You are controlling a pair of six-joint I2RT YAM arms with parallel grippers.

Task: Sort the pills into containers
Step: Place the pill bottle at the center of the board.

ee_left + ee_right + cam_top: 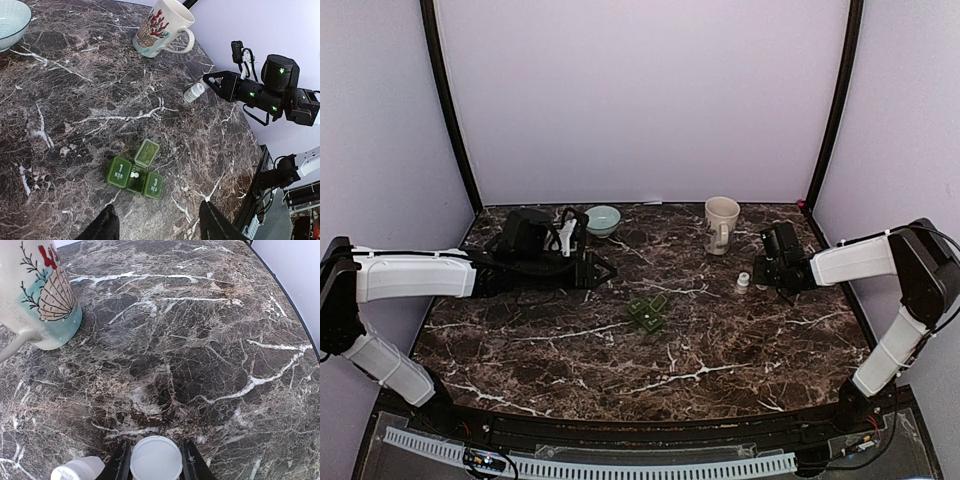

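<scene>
White cap (pixel 155 458) pinched, right end effector (pixel 155 461) near table edge (pixel 277 300); left end effector (pixel 159 222) spread.

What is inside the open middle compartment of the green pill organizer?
Small white pills, seemingly two, lie in the open compartment, its lid flipped up. Compartment 1 and compartment 3 are shut, so their contents are hidden.

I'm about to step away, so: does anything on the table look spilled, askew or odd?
The small dark green plastic pill box lies askew mid-table with its middle lid flipped open between closed lids 1 and 3. White pills sit inside. Nothing looks spilled.
</scene>
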